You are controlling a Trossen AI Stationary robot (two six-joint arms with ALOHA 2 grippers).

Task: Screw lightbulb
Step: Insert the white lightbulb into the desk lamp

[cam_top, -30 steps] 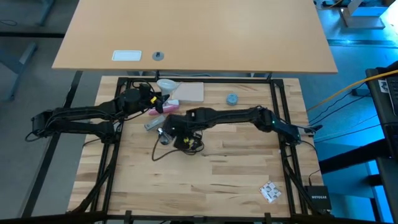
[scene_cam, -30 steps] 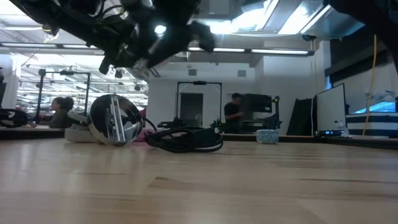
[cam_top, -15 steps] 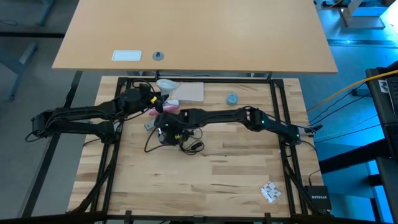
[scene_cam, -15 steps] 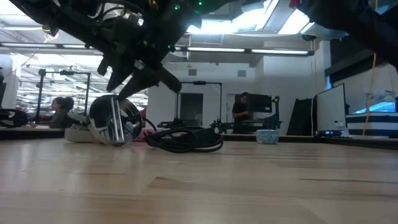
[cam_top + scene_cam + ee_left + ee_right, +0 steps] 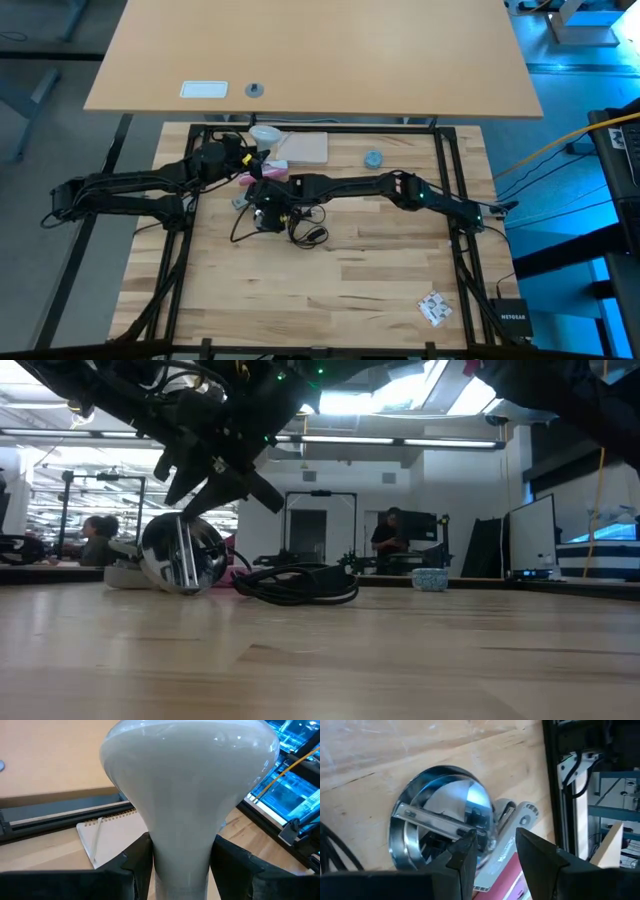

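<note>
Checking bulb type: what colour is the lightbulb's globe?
Frosted white; the lightbulb shows best in the left wrist view, gripped by the left tool.

Two arms are reaching over the table (image 5: 340,290), one gripper (image 5: 254,157) on the left and one gripper (image 5: 262,192) on the right. One lightbulb (image 5: 266,134), one shiny socket (image 5: 183,554) with one black cord (image 5: 298,583), one notepad (image 5: 303,148), one round cap (image 5: 373,158) and one crumpled wrapper (image 5: 433,308) are showing.
</note>
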